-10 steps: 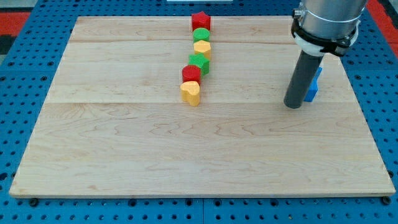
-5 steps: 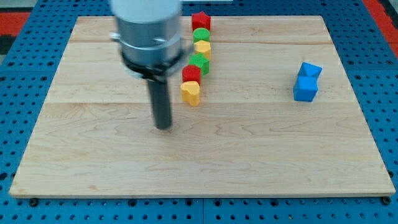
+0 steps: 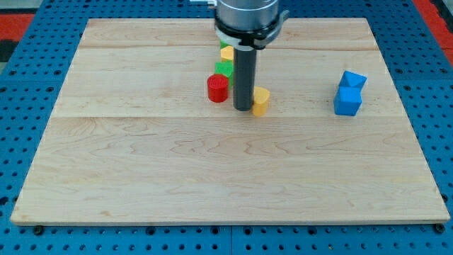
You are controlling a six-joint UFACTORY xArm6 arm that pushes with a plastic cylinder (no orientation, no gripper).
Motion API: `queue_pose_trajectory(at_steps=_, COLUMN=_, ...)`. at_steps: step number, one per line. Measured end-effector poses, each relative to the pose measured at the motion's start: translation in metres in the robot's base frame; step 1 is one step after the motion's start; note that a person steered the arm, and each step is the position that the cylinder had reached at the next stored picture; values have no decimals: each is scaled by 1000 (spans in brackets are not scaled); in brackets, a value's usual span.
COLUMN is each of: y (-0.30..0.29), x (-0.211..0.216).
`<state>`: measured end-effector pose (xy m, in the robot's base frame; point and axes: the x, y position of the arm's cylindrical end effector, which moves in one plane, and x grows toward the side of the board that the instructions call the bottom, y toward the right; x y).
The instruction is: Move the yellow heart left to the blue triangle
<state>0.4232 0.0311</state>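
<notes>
My tip [image 3: 243, 108] rests on the board near the middle, touching the left side of the yellow heart [image 3: 261, 101]. The red cylinder [image 3: 218, 88] sits just left of the rod. The blue triangle [image 3: 353, 79] lies far to the view's right, touching the top of a blue cube [image 3: 347, 101]. The yellow heart is well to the left of both blue blocks. The rod hides part of the block column behind it.
A green block [image 3: 224, 68] and another yellow block [image 3: 226, 53] sit above the red cylinder, partly hidden by the arm. A further green block [image 3: 225, 44] peeks out at the arm's edge. The wooden board [image 3: 141, 177] lies on a blue pegboard.
My tip swept from the right side to the left of the column, then back right, pushing the yellow heart rightward away from the red cylinder. The blue blocks did not move.
</notes>
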Motion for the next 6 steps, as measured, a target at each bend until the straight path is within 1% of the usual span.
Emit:
queue_pose_trajectory(at_steps=1, y=15, x=-10)
queue_pose_trajectory(at_steps=2, y=26, x=-8)
queue_pose_trajectory(at_steps=4, y=48, x=13)
queue_pose_trajectory(at_steps=6, y=49, x=-22)
